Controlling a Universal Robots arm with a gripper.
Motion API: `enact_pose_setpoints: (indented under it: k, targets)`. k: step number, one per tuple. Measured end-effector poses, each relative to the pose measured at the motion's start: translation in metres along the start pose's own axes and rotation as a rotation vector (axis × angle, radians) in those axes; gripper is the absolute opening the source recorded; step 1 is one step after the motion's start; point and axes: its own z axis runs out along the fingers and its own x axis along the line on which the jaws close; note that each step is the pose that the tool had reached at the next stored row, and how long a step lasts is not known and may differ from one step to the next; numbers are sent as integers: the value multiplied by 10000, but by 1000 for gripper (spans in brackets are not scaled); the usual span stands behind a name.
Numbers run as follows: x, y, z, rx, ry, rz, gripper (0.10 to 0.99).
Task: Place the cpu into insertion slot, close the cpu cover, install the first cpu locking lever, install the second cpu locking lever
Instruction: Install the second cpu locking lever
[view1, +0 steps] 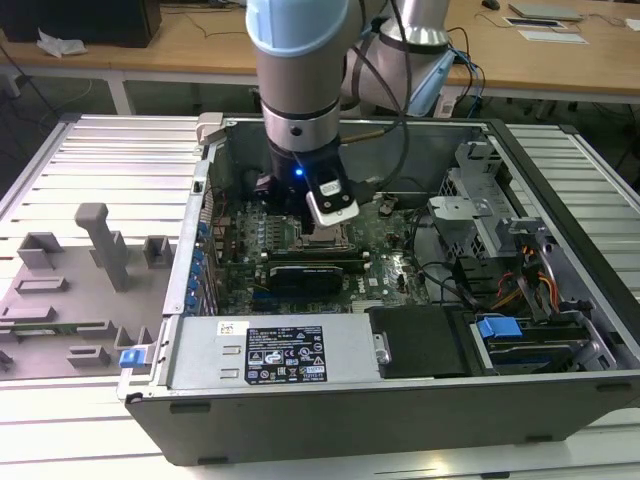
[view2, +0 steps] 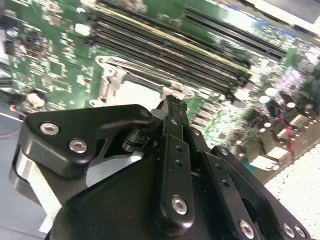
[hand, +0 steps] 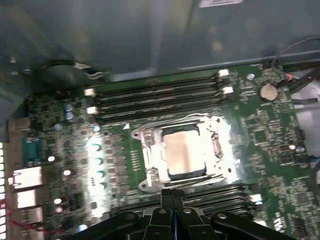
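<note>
In the first wrist view, the cpu lay flat in the insertion slot near the middle of the green motherboard, with the cpu cover down around it. Long black memory slots ran along one side of the socket, more along the opposite side. The gripper hung just beside the socket, its fingertips pressed together, holding nothing.

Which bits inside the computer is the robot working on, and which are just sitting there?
Part of the job:
- cpu, lying in the insertion slot
- cpu cover, a silver frame around the chip
- gripper, fingers together, holding nothing

Just sitting there:
- long black memory slots
- round coin battery
- grey holders beside the case
</note>
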Motion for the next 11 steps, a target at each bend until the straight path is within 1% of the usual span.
enact_pose_setpoints:
  k: [2,3,4,5,6,8,10,11]
  targets:
    - [-84,14,7,3,24,2,106]
    - [-157,28,14,7,44,7,106]
    - [-209,52,22,16,81,12,106]
    - [-230,77,29,25,125,22,106]
    - [-235,98,34,33,154,27,106]
    - [-225,192,57,46,216,39,106]
    - [-217,238,66,99,272,47,106]
    - [-208,290,77,249,343,55,106]
